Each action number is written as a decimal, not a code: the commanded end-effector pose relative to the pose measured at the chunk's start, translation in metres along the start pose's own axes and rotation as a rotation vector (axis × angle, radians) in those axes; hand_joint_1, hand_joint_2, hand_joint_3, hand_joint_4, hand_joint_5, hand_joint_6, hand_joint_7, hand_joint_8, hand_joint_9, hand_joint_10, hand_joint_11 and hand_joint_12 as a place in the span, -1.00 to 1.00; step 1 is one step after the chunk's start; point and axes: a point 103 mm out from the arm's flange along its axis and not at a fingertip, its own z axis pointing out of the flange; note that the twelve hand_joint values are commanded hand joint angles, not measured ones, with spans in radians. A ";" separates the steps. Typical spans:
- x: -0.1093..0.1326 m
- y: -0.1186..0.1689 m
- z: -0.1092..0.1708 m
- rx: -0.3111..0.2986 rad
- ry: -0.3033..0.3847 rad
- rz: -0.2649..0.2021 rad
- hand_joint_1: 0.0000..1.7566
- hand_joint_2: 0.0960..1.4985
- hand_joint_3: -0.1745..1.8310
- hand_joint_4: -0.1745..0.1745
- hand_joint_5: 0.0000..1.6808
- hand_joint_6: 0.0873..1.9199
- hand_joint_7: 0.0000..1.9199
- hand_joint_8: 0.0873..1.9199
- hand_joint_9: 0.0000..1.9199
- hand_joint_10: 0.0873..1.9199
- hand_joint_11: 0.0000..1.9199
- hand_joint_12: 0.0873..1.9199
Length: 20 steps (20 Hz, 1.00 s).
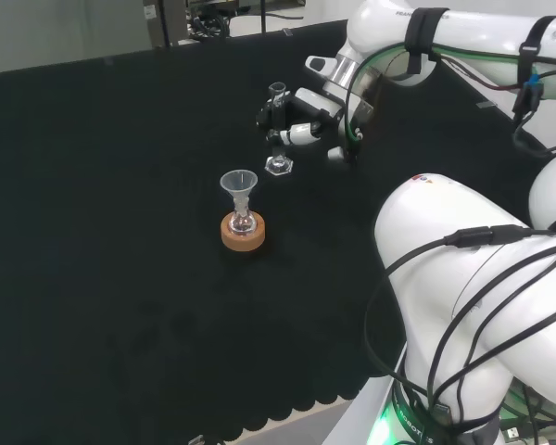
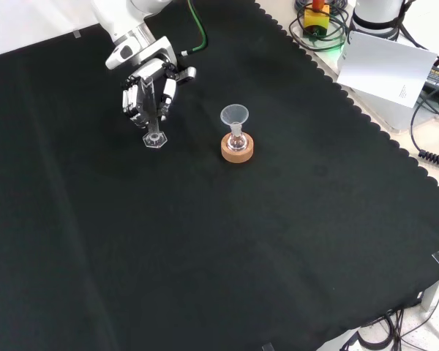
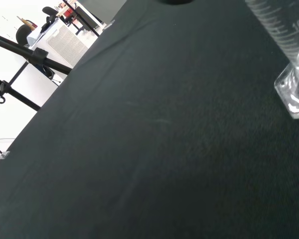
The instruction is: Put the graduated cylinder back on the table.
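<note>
Upright graduated cylinder point(image 2: 155, 130) base-down on cloth point(image 2: 241, 241), hand point(image 2: 148, 93) curled round it, left of funnel point(image 2: 234, 117) in front view

graduated cylinder point(image 3: 284, 45): top cut off | tube hidden behind hand point(image 2: 150, 91)

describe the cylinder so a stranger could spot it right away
On the black cloth, look to the robot hand at the front view's upper left. The cylinder is the slim clear tube in its fingers, on a hexagonal foot; the funnel nearby sits in a cork ring.
</note>
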 end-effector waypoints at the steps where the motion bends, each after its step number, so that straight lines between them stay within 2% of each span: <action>1: 0.004 0.000 0.005 -0.005 0.007 0.012 0.36 0.43 -1.00 -0.05 -0.17 -0.32 -0.32 -0.44 0.02 -0.81 -0.28 0.14; 4: 0.001 0.000 -0.003 -0.008 0.020 0.026 0.29 0.36 -1.00 -0.13 -0.31 -0.36 -0.40 -0.43 -0.09 -0.77 -0.43 0.24; 6: 0.000 0.000 -0.009 -0.016 0.019 0.030 0.25 0.33 -1.00 -0.28 -0.45 -0.46 -0.48 -0.40 -0.18 -0.69 -0.53 0.29; 7: -0.005 -0.003 -0.018 -0.055 0.065 0.036 0.23 0.31 -1.00 -0.32 -0.50 -0.52 -0.53 -0.39 -0.23 -0.65 -0.57 0.32; 9: -0.007 -0.004 -0.025 -0.057 0.071 0.041 0.20 0.29 -1.00 -0.37 -0.55 -0.63 -0.60 -0.36 -0.34 -0.55 -0.63 0.34; 11: -0.013 -0.007 -0.036 -0.061 0.065 0.042 0.18 0.28 -1.00 -0.38 -0.56 -0.69 -0.65 -0.35 -0.39 -0.50 -0.66 0.35; 15: -0.006 -0.005 -0.037 -0.070 0.038 0.061 0.14 0.27 -1.00 -0.40 -0.56 -0.74 -0.68 -0.35 -0.44 -0.45 -0.70 0.36; 20: 0.004 -0.013 -0.057 -0.076 -0.045 0.086 0.05 0.25 -1.00 -0.41 -0.56 -0.81 -0.72 -0.34 -0.51 -0.39 -0.74 0.40</action>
